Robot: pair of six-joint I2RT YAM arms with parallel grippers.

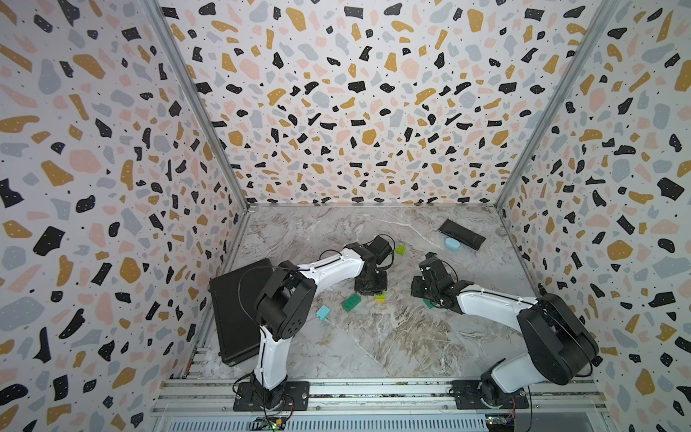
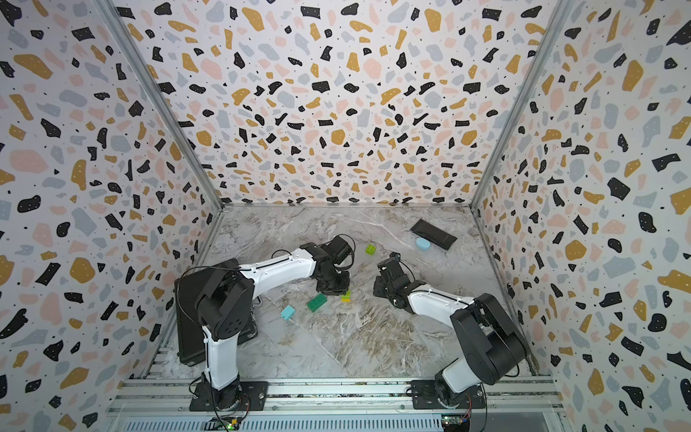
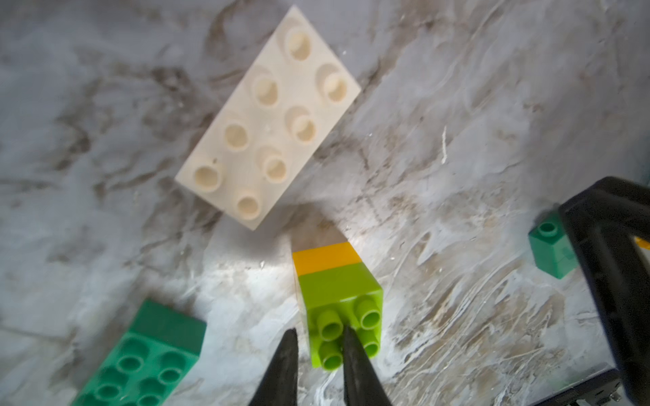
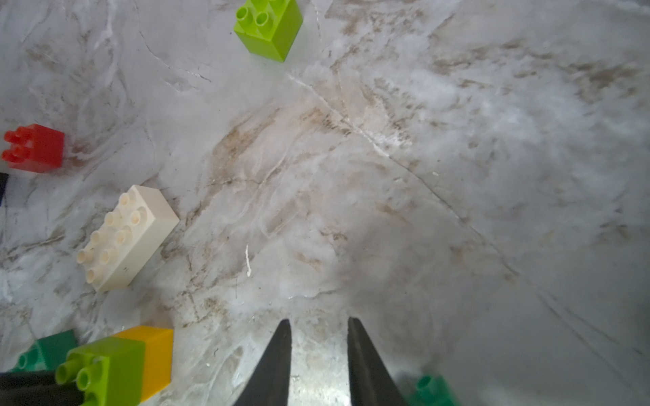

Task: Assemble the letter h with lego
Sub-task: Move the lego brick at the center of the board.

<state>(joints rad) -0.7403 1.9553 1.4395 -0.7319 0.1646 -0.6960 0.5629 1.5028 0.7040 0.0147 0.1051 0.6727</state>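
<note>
Left tool (image 3: 318, 333): only fingertips in frame in wrist view, buried under own wrist in both top views. Can't tell if it grips lime-yellow stack (image 3: 337, 298). Long dark green brick (image 3: 140, 358) chopped by edge. Small dark green brick (image 4: 431, 390) blurry, cut off, and half under right arm from above. White brick (image 4: 126, 235) and red brick (image 4: 35, 147) hidden from top, red one smeary. Black case (image 1: 232, 310) partly behind left arm.
</note>
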